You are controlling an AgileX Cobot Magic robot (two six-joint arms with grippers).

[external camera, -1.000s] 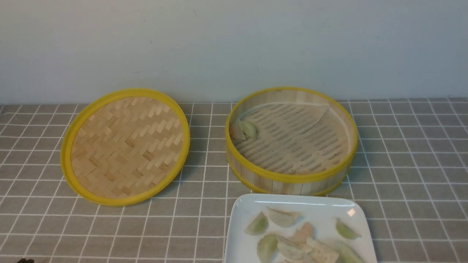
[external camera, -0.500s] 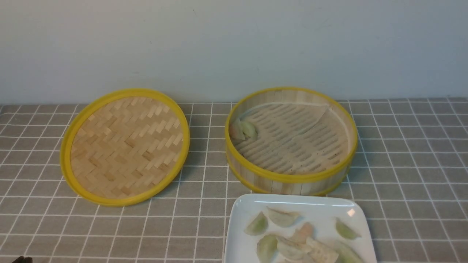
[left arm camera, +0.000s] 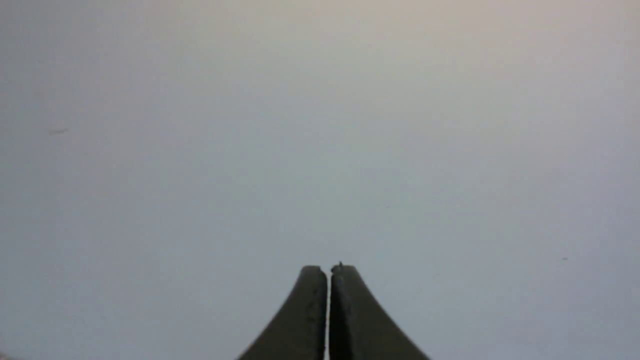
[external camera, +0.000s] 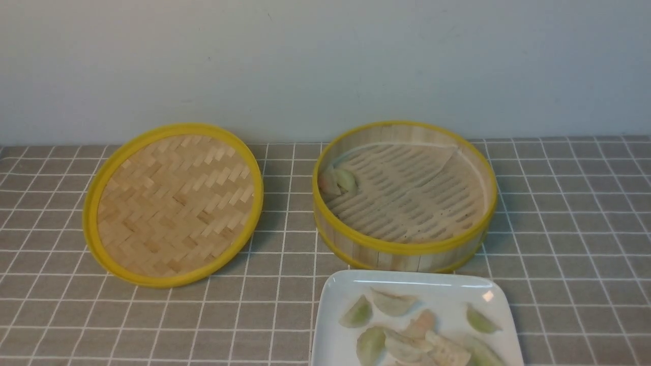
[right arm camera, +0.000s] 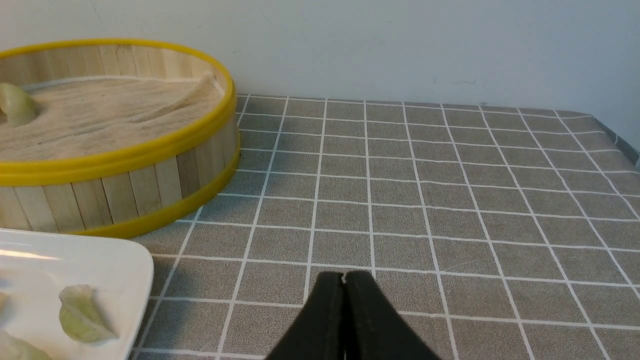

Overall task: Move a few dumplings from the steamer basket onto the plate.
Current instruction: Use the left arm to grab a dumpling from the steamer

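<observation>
**On the plate (external camera: 333, 305) many dumplings (external camera: 407, 330), two in the steamer basket (external camera: 402, 247)**

On a grey checked tablecloth (external camera: 559, 229), close to a pale wall (external camera: 325, 61), the front view shows the steamer basket standing upright. Inside it, at 9 o'clock against the slat wall, lie two dumplings (external camera: 339, 181), one pinkish and one pale green, touching each other. The perforated liner (external camera: 407, 203) covers the floor and is folded over at about 1 o'clock.

The plate lies at 6 o'clock from the basket, just beside it; whether the two touch I cannot tell. The lower edge of the picture cuts the plate. On it lie several dumplings, green, whitish and one pink-orange. Those near the middle overlap, and one green piece at 3 o'clock lies apart from them. A woven lid (external camera: 173, 203) with a yellow rim lies at 9 o'clock from the basket, not touching it.

From the left wrist view, the left gripper (left arm camera: 328, 270) has its two dark fingers pressed together, with nothing between them. Behind it there is a plain pale surface.

From the right wrist view, the right gripper (right arm camera: 344, 276) is also pressed together and carries nothing. It is over the tablecloth, apart from both the basket (right arm camera: 115, 160) and the plate (right arm camera: 127, 260). One green dumpling (right arm camera: 17, 105) shows inside the basket by its wall, and another (right arm camera: 82, 315) lies on the plate near its corner.
</observation>
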